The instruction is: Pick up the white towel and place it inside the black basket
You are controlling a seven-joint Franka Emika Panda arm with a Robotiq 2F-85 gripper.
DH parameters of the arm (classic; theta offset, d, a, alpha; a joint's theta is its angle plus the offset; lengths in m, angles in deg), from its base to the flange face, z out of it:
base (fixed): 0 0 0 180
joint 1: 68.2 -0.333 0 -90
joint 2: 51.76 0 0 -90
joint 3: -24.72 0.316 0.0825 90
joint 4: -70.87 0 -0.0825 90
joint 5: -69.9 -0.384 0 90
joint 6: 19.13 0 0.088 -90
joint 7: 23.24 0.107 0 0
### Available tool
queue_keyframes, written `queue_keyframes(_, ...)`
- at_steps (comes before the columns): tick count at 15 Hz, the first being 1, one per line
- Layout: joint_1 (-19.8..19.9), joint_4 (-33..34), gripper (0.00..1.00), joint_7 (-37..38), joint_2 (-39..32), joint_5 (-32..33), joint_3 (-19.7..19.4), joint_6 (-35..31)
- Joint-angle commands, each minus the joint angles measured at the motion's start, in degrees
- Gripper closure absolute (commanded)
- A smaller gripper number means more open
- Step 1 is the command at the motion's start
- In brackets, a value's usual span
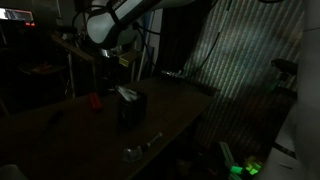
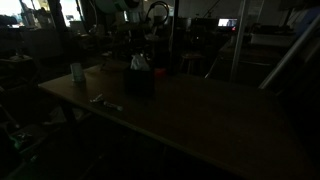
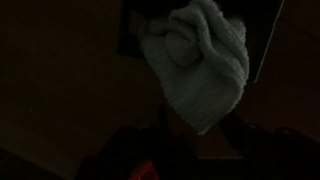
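The scene is very dark. The white towel (image 3: 203, 68) fills the middle of the wrist view and narrows to a tip between my dark gripper (image 3: 200, 135) fingers, which are still partly open and closing. Behind it lies the black basket (image 3: 136, 30). In both exterior views the towel (image 1: 126, 92) (image 2: 139, 63) sticks up out of the top of the black basket (image 1: 133, 108) (image 2: 139, 82) on the table. The gripper (image 1: 119, 72) hangs just to one side of the basket.
The basket stands on a long wooden table (image 1: 80, 135) (image 2: 200, 115). A small red object (image 1: 95, 100) lies beside the basket, a metallic object (image 1: 140, 148) (image 2: 103, 100) nearer the table edge, and a pale cup (image 2: 77, 72) at one end. Dark clutter surrounds the table.
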State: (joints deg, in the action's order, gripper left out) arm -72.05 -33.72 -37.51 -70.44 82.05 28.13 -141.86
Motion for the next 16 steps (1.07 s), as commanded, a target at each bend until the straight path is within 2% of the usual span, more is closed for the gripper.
queue_keyframes(1, -0.6, 1.3, 0.73, 0.3, 0.4, 2.5, -0.2, 0.5)
queue_keyframes(4, -0.4, 1.2, 0.95, 0.4, 1.0, 3.2, -0.4, 0.9)
queue_keyframes(5, -0.3, 1.3, 1.0, 0.6, 1.0, 3.5, -0.5, 1.0)
queue_keyframes(16, 1.8, -2.1, 0.99, 2.7, 2.6, 1.8, -2.4, 4.9)
